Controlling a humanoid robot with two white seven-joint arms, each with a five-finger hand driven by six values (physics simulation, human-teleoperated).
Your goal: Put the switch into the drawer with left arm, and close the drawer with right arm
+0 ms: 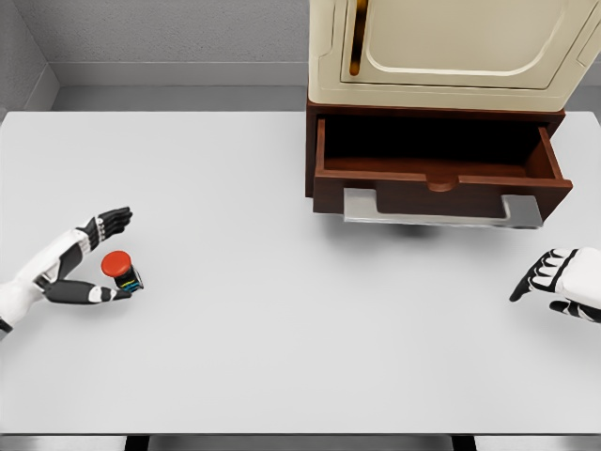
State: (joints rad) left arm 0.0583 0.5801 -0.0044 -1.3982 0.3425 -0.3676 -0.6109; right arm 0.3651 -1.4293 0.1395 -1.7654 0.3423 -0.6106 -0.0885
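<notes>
The switch, a small dark box with a red round button on top, stands on the white table at the left. My left hand is open around it: the thumb lies along its near side and the fingers stretch out behind it, a gap apart. The brown wooden drawer with a grey metal handle stands pulled out at the upper right, its inside dark and bare. My right hand hovers above the table at the right edge, below the handle's right end, fingers relaxed.
A cream cabinet with a door sits on top of the drawer unit at the back. The white table runs to a grey wall at the back and a front edge at the bottom.
</notes>
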